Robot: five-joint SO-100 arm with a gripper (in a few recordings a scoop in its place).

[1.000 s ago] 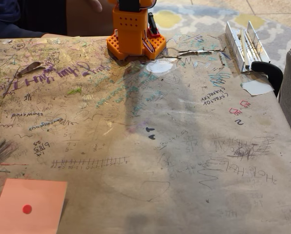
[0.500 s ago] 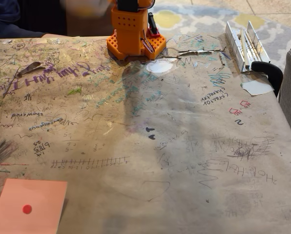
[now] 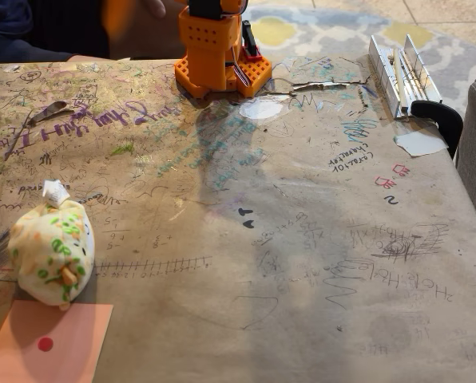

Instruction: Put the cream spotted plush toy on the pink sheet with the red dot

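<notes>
The cream spotted plush toy [image 3: 52,252] lies near the left edge of the table [image 3: 302,239] in the fixed view, towards the near left corner. It is a round soft lump, cream with green and orange spots, and a white tag [image 3: 55,191] sticks up from its far end. A small orange foot shows on its near side. Its near end reaches the far edge of the pink sheet with the red dot [image 3: 50,343], and seems to overlap that edge slightly; most of the toy rests on the bare table beyond the sheet. The sheet lies flat at the near left corner, cut off by the bottom of the picture, and the red dot on it is uncovered, just in front of the toy.

The orange base of the arm [image 3: 218,49] stands at the far edge of the table, a little left of the middle. Whether the gripper is wide or narrow cannot be told, since the arm runs out of the top of the picture.

The table is covered in brown paper full of scribbles and writing. An open metal tray [image 3: 406,76] with a black curved piece beside it sits at the far right corner, with a white paper scrap [image 3: 420,142] just in front of it near the right edge. A person's dark sleeve [image 3: 22,28] shows behind the far left corner.
</notes>
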